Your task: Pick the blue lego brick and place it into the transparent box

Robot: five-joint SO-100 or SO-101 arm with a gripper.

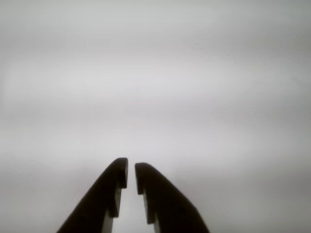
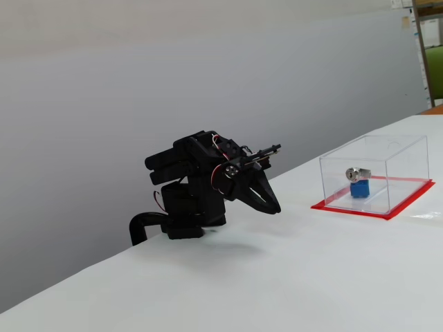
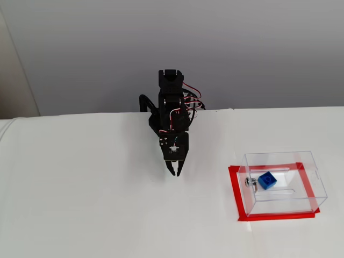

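Wrist view: pincer (image 1: 131,170) nearly closed (empty); fixed views: blue lego brick (image 3: 267,180) sits inside transparent box (image 3: 301,161).

Bench (image 3: 80,204) bare btwn tool (image 3: 176,173) & transparent box (image 3: 283,183), wide free lane in both fixed views. Box walls block side entry to blue lego brick (image 3: 267,180) inside. Wall close behind arm.
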